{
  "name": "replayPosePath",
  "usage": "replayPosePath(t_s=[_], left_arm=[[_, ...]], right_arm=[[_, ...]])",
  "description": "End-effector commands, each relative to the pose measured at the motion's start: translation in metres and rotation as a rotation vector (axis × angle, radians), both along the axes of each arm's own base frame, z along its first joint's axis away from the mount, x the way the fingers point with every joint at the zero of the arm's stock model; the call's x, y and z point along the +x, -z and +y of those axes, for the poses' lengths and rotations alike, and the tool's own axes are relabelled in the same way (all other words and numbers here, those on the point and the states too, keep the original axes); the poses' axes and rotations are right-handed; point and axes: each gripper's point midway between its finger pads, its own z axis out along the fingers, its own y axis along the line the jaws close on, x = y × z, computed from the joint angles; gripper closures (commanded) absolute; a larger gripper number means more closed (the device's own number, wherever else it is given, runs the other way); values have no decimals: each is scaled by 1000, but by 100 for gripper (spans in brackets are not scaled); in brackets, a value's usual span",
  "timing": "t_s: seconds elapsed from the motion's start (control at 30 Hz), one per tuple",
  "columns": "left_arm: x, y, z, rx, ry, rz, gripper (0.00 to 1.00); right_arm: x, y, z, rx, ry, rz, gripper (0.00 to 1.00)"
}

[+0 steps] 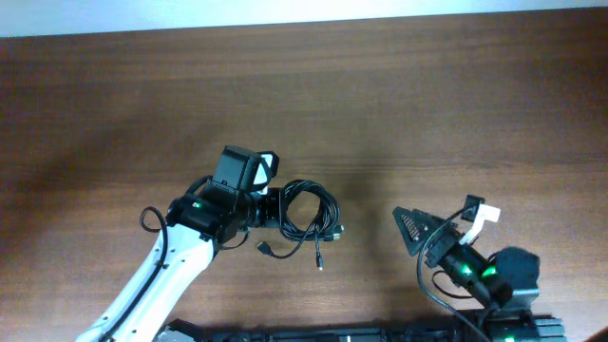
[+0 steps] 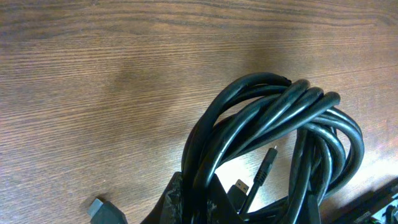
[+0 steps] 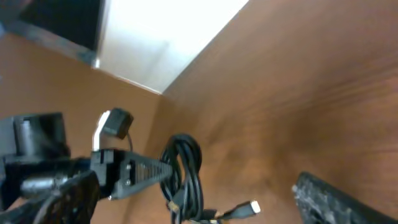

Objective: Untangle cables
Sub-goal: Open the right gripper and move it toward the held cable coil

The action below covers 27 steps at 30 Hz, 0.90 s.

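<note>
1. Overhead cam: the cables [image 1: 309, 217] sit as one coiled bundle near mid-table [image 1: 399, 95], right at the tip of the left gripper [image 1: 275, 211].
2. The left gripper is clamped tight on the bundle's left side. On the left wrist cam the loops run straight into its fingers [image 2: 180, 205] at the frame bottom. The coil is lifted off the wood.
3. The right gripper [image 1: 446, 220] is spread wide w/ nothing in it, well apart from the bundle, w/ bare wood between them.
4. Right wrist cam: the same coil shows against the left arm's fingers, and a few plug ends [image 3: 252, 206] lie loose on the near side, one light-tipped.
5. Progress, as I read it: early. No cord is separated yet and all loops overlap in one coil. You can't tell from any view how many cords are in there or how they cross.
6. Done: the bundle is anchored by one arm.
7. Left to do, prob.: bring the right side in, take one free tail or outer loop, draw it clear, repeat, and lay each cord apart.
</note>
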Motion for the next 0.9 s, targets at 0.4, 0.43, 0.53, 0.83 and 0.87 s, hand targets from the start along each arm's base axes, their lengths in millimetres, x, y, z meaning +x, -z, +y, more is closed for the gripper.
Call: replayPosePath(t_s=[0.4,0.43,0.53,0.83,0.87], left_arm=[[10,-18,-6,17,140,-145,100],[10,-19,-6,28,167,-162,100],[17,-21,-4,53,176,-206,100],[24,-26,-8,-99,-133,-66,100],[24,-26,-8,-112,-164,-48,100]], right_arm=[[1,-13,25,-132,-274,191,29],[-1,-14,28,-129,-297,187,32],[-9,-17,44,-137,-372,160,34],[-8,-8,84,-183,-392,205,52],[-8,-11,94,-179,-421,180,53]])
